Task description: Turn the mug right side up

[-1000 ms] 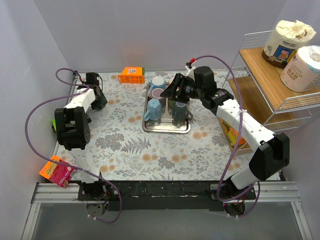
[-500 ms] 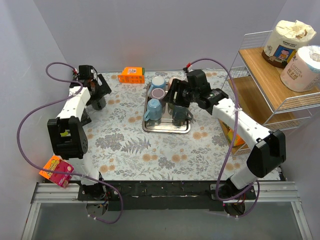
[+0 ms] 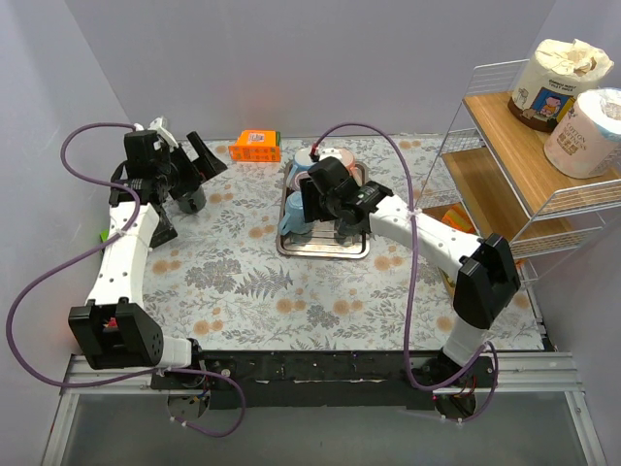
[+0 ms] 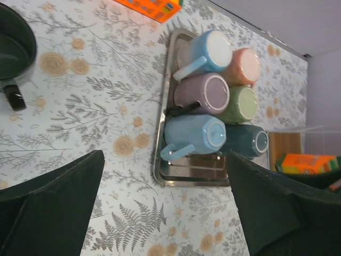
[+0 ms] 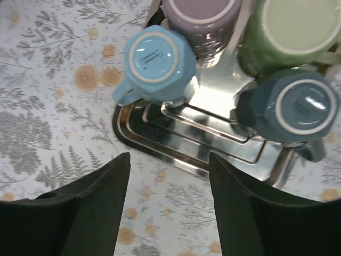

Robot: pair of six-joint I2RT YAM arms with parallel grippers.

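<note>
Six mugs (image 4: pixel 194 134) are sitting on one tray (image 4: pixel 192 169); two paper rolls (image 3: pixel 561 73) are standing upper right; two orange boxes (image 4: pixel 152 6) and one dark pot (image 4: pixel 16 32) are lying around the tray.

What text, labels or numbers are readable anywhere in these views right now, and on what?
Nothing can be read in full; no text can be quoted.
Light blue mug: stamped script on its base, too small to read.
Dark blue mug: base stamp, blurred.
Orange box: print too small to read.
Paper rolls: wrapper labels, blurred.
</note>
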